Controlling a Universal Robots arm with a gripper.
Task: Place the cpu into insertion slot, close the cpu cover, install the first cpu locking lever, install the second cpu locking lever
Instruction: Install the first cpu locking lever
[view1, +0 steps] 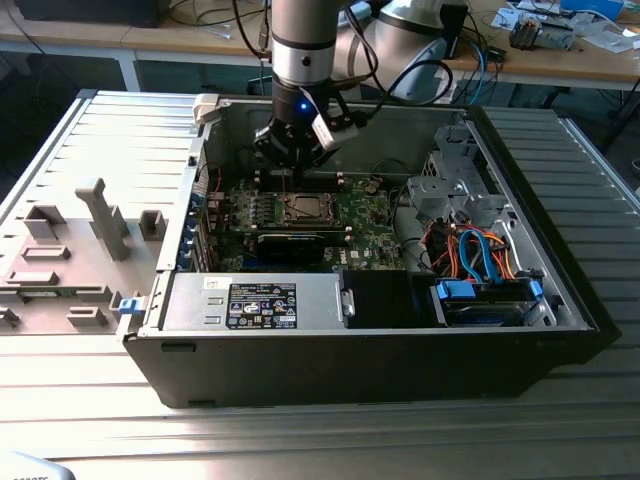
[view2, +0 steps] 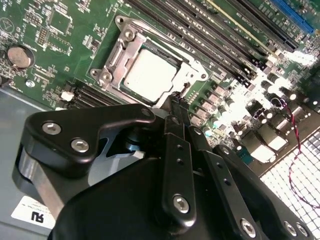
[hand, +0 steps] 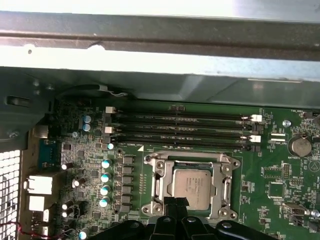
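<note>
One chip, square and flat with a pale silvery-grey metal top, lies in the socket on the green board, framed by the thin silvery cover whose window leaves the chip's top bare. Just beside the socket run the long dark memory slots. Directly over the socket's edge hangs the black gripper, its fingers drawn together at a narrow tip with nothing seen between them, inside the open computer case
</note>
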